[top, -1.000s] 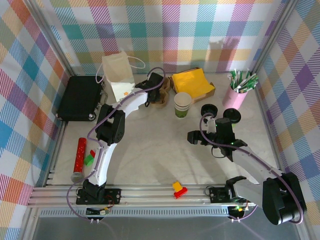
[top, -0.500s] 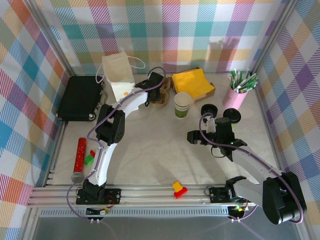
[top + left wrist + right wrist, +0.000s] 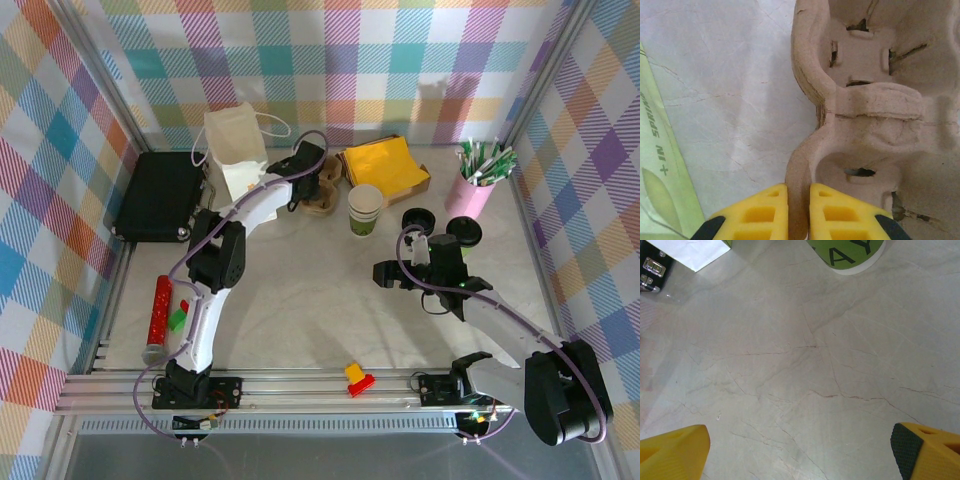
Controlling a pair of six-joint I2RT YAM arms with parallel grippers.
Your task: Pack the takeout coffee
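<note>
My left pincer [image 3: 798,212] is clamped on the side wall of the brown pulp tray [image 3: 875,115], with one yellow finger on each side of its rim. The tray sits near the middle of the surface's far edge, not far from the white paper bag [image 3: 236,150]. My right pincer [image 3: 800,440] hangs with its fingers wide apart over the bare surface [image 3: 790,365], holding nothing. The green foot of the open cup [image 3: 845,252] is just ahead of it. The coffee cup [image 3: 417,219] shows as a black lid toward the far right corner, just in front of the pink cup [image 3: 470,195]. A second black lid [image 3: 464,231] lies between the open cup and the coffee cup.
</note>
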